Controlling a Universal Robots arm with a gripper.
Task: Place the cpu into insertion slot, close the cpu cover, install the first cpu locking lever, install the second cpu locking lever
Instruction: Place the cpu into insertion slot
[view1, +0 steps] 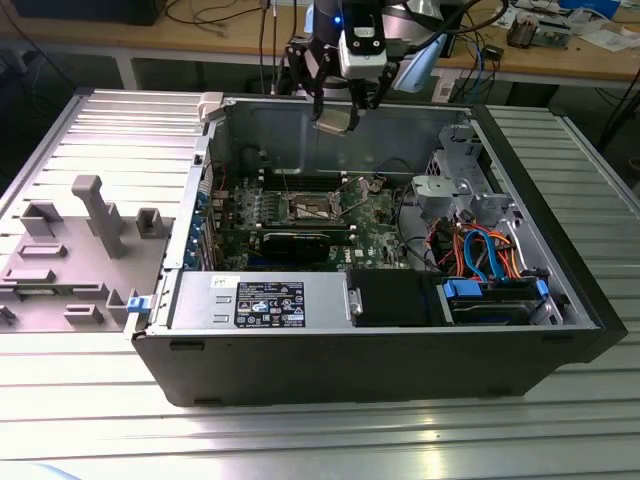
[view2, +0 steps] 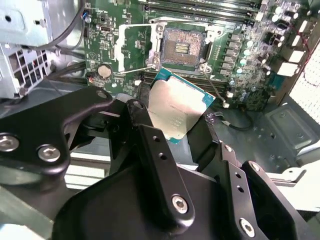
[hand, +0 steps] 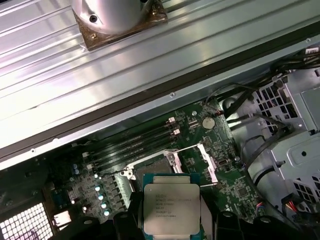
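Looks like a robotics lab: open computer case (view1: 350, 350) on ribbed metal table (view1: 300, 440), cable-strewn wooden workbench (view1: 560, 62) behind.

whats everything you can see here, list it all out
computer case: one, black, open, on the table
table: one, silver, ribbed, under the case
motherboard: one, green, inside the case
insertion slot: one, metal frame with dark centre, on the motherboard, empty
cpu cover: one, grey, swung open beside the slot
cpu: one, silver top, held above the motherboard, apart from the slot
power supply box: one, silver, labelled, at the case's near wall
cables: several, orange and blue, in the case toward the exterior view's right
fixture tray: one, grey, on the table at the exterior view's left
gripper: one, black, shut on the cpu
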